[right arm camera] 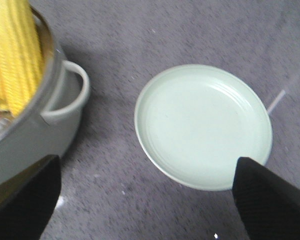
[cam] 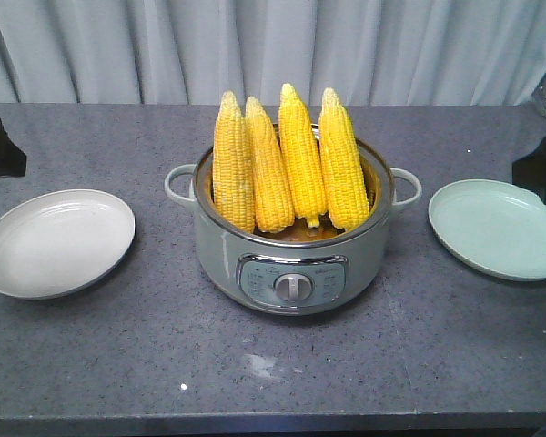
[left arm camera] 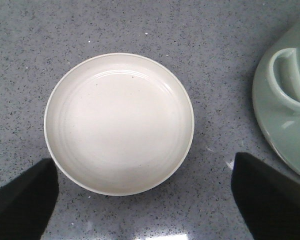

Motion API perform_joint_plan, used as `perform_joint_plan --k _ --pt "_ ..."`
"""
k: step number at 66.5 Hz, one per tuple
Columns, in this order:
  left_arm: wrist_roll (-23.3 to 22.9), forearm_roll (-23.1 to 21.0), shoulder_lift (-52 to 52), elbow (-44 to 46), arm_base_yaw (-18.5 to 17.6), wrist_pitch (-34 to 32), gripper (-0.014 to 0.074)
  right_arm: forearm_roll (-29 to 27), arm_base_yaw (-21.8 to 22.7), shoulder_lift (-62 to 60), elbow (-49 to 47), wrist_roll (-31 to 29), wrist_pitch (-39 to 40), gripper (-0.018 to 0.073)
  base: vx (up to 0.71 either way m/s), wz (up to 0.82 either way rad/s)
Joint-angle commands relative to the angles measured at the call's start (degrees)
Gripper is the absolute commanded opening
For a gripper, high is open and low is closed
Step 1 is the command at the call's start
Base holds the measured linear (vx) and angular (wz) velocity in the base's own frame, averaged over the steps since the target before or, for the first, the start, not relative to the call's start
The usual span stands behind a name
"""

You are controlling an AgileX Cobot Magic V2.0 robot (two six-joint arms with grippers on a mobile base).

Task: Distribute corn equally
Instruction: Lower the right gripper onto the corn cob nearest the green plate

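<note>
four corn cobs (cam: 291, 168) upright in pot (cam: 220, 259), white plate (cam: 55, 244) left, green plate (cam: 499, 228) right

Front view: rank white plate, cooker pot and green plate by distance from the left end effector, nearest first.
1. White plate: left side of the table, right by the left end effector.
2. Cooker pot: centre, holding the corn.
3. Green plate: far right.
</note>
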State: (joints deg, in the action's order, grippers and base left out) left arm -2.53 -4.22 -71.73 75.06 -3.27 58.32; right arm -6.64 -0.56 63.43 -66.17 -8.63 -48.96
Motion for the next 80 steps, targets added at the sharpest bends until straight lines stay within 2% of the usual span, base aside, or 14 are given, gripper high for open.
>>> perform_joint_plan --k 1,13,31,37,46,53,67,80 --pt "0.0 -0.6 1.2 1.8 0.1 -3.4 0.0621 -3.8 0.2 2.6 -5.3 -3.6 1.7 0.0664 0.00 0.00" --pt "0.0 -0.6 1.2 1.8 0.1 -3.4 0.0576 -8.7 0.2 11.3 -13.6 -8.0 -1.3 0.0658 0.00 0.00" --pt "0.0 -0.6 1.2 1.8 0.1 -3.4 0.0575 -15.4 0.1 24.0 -26.4 -14.0 -5.1 0.0652 0.00 0.00" --pt "0.0 -0.6 1.2 1.8 0.1 -3.4 0.0575 -14.7 -1.8 27.2 -29.8 -14.8 -5.3 0.0650 0.00 0.00" --pt "0.0 -0.6 1.2 1.8 0.1 -3.4 0.0575 -11.6 -7.6 32.0 -36.1 -15.8 -5.1 0.0650 0.00 0.00" --pt "0.0 -0.7 1.2 1.8 0.1 -3.3 0.0575 -9.8 -10.4 36.1 -40.8 -15.3 -4.6 0.0649 0.00 0.00" --pt "0.0 -0.7 1.2 1.8 0.1 -3.2 0.0575 -12.2 -11.3 43.5 -49.0 -14.8 -6.2 0.0637 0.00 0.00" --pt "0.0 -0.7 1.2 1.8 0.1 -3.2 0.0575 -12.5 -11.3 46.5 -51.1 -14.9 -6.6 0.0610 0.00 0.00"
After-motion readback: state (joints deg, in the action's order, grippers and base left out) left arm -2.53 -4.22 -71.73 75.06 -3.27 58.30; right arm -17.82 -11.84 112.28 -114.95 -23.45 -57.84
